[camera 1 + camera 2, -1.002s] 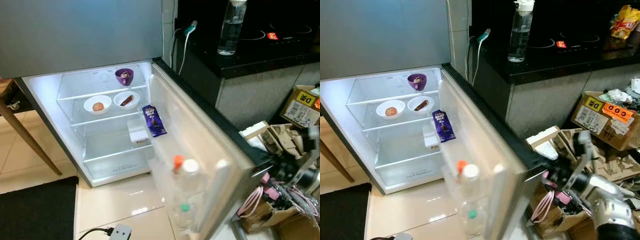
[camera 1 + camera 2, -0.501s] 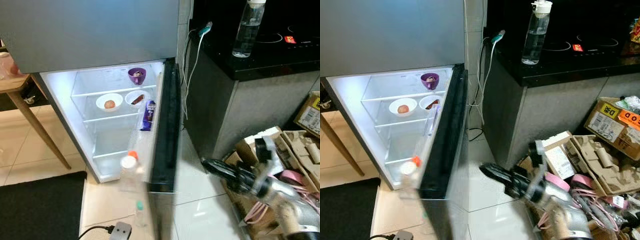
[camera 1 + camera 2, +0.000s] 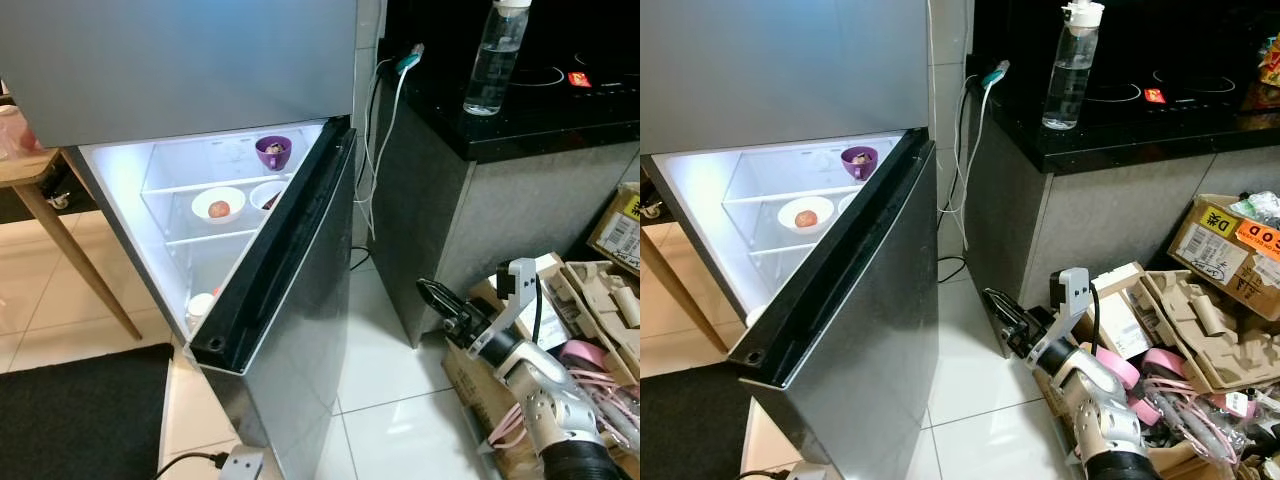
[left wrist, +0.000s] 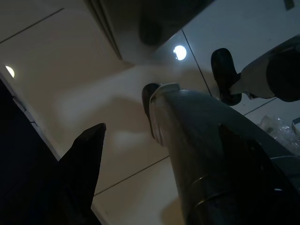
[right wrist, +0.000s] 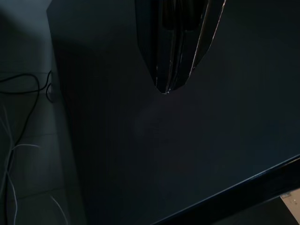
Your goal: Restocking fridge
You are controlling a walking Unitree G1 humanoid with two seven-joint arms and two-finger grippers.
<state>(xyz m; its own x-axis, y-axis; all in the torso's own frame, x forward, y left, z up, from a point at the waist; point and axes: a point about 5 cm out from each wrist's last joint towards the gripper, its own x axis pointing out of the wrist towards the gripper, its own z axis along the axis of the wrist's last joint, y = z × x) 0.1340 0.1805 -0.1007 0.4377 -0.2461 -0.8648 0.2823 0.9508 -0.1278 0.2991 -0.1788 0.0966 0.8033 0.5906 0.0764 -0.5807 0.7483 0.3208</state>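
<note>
The lower fridge door [image 3: 300, 300] stands about half open across the lit compartment. Inside, on the glass shelves, are a purple cup [image 3: 274, 151], a white bowl [image 3: 218, 204] holding a small brownish item, and a second bowl [image 3: 268, 197] half hidden by the door. A white bottle cap [image 3: 200, 305] peeks out from the door's inner shelf. My right gripper [image 3: 440, 298] hovers shut and empty to the right of the door, near the counter's side panel, not touching the door. My left gripper [image 4: 125, 110] hangs open over the floor tiles.
A black counter [image 3: 520, 115] with a clear water bottle [image 3: 492, 55] stands right of the fridge. Cardboard boxes and clutter [image 3: 1220, 260] fill the floor at right. Cables [image 3: 375, 130] hang beside the counter. A wooden table leg [image 3: 80, 270] and a black mat [image 3: 80, 410] lie to the left.
The fridge door has swung from wide open to about half open, hiding the chocolate bar and bottles on its inner side. My right gripper has come off the door and now hovers right of it.
</note>
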